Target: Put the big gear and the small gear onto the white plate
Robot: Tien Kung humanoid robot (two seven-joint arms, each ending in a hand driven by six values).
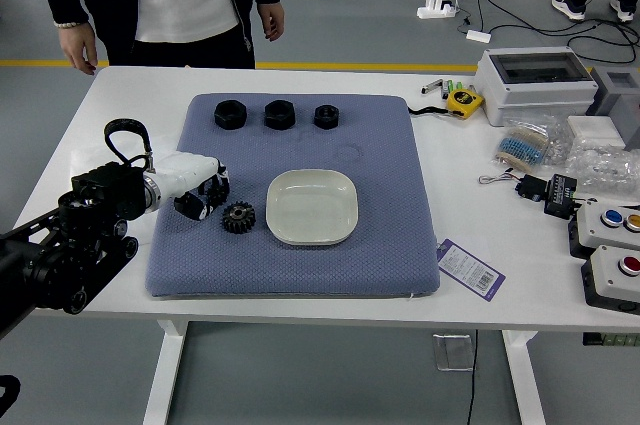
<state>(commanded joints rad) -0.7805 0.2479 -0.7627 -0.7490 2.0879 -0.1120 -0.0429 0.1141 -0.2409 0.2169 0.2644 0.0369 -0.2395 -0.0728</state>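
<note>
My left hand [211, 193] reaches in from the left, its white fingers curled around the small black gear [214, 188] at the mat's left side. The fingers partly cover this gear, which appears pinched between them and the thumb. Just to the lower right lies the big black gear [239, 217], flat on the mat and apart from the hand. The white plate [312, 207] sits right of the big gear and holds nothing. My right arm does not show.
Three black nuts [280, 114] line the back of the blue mat [300, 273]. A tape measure [463, 101], a grey-white box [535, 83] and button boxes [608, 228] stand farther right. A person stands at the far side, both hands hanging down, holding nothing visible.
</note>
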